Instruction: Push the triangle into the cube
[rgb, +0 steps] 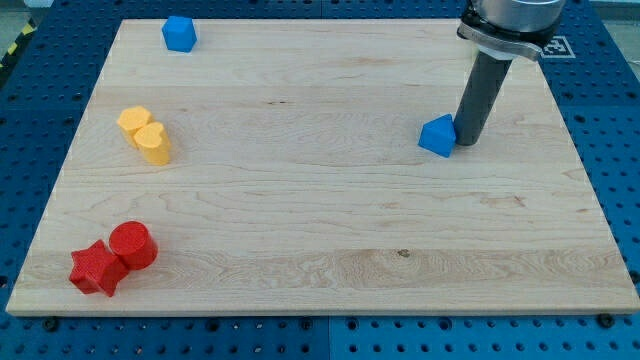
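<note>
A blue triangle block (437, 136) lies on the wooden board at the view's right of centre. A blue cube (179, 33) sits near the board's top left edge, far from the triangle. My tip (466, 141) rests on the board right beside the triangle's right side, touching it or nearly so. The dark rod rises from there toward the view's top right.
A yellow heart-shaped block (146, 134) lies at the left. A red star (97, 268) and a red cylinder (133, 245) sit together at the bottom left. The wooden board (330, 230) ends on a blue pegboard surface on all sides.
</note>
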